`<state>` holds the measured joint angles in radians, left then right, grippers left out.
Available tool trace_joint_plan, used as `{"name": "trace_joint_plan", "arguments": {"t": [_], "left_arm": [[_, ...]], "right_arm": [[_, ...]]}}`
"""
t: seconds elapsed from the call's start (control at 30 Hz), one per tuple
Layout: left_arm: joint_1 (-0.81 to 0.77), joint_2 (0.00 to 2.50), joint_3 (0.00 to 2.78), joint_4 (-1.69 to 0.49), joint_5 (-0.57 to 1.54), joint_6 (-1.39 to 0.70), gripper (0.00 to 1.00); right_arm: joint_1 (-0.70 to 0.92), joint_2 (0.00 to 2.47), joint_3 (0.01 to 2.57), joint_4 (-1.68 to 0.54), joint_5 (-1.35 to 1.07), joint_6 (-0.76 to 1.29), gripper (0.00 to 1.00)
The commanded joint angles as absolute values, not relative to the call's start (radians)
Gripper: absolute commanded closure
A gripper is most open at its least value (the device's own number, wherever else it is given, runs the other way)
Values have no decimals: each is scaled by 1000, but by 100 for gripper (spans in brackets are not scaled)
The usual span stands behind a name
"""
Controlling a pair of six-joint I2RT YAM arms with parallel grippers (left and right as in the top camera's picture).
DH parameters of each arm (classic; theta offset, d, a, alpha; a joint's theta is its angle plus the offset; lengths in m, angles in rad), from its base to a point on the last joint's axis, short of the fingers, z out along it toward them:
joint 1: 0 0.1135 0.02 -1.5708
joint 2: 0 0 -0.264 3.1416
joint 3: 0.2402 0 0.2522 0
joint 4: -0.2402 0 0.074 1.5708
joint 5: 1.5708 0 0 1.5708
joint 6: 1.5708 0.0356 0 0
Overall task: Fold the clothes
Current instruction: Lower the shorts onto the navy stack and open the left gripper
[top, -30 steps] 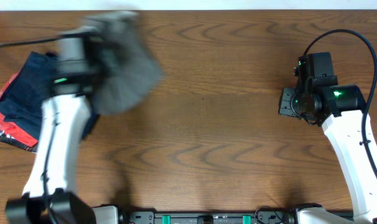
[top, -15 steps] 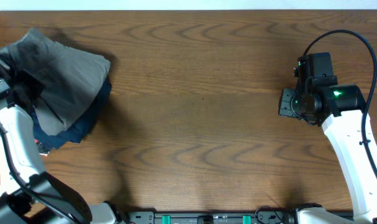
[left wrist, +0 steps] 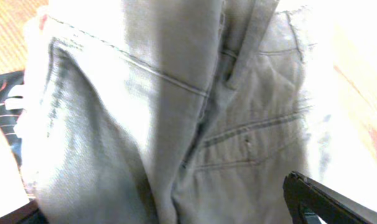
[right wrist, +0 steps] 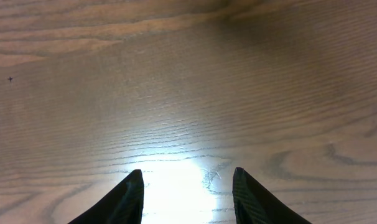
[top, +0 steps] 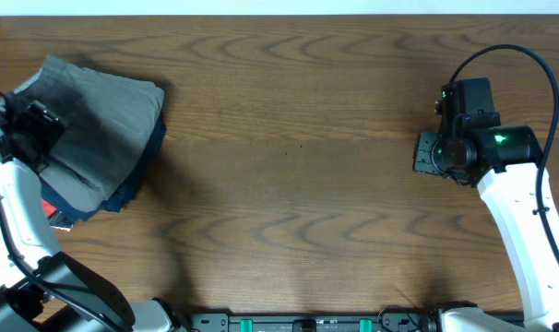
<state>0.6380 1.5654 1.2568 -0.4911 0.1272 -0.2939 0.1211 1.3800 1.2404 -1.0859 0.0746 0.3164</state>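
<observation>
The clothes, a pair of grey shorts (top: 100, 124), lie folded at the table's far left, on top of a navy garment (top: 132, 180). In the left wrist view the shorts (left wrist: 176, 106) fill the frame, with seams and a pocket showing. My left gripper (top: 40, 129) sits at the shorts' left edge, open; one dark finger (left wrist: 328, 202) shows at the lower right, clear of the cloth. My right gripper (right wrist: 187, 180) hovers open over bare wood at the far right (top: 432, 152), with nothing between its fingertips.
A red garment with a black edge (top: 51, 210) peeks out under the pile's lower left corner. The wooden table (top: 298, 148) stretches between the two arms. A black cable (top: 529, 55) loops above the right arm.
The left gripper carried the grey shorts leftward, laid them on the navy garment and let go. The right arm has not moved.
</observation>
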Motion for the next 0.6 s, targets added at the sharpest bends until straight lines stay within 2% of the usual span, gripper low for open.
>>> {"name": "trace_joint_plan", "arguments": {"t": [0.0, 0.37, 0.57], "left_arm": [[665, 1517, 1262, -493, 118, -293, 2], [710, 1441, 1262, -515, 79, -316, 2], [641, 1402, 1262, -467, 267, -318, 2]], "right_arm": [[114, 1380, 1239, -1089, 71, 299, 55], [114, 1380, 1239, -1093, 72, 298, 54], [114, 1380, 1239, -1092, 78, 299, 53]]}}
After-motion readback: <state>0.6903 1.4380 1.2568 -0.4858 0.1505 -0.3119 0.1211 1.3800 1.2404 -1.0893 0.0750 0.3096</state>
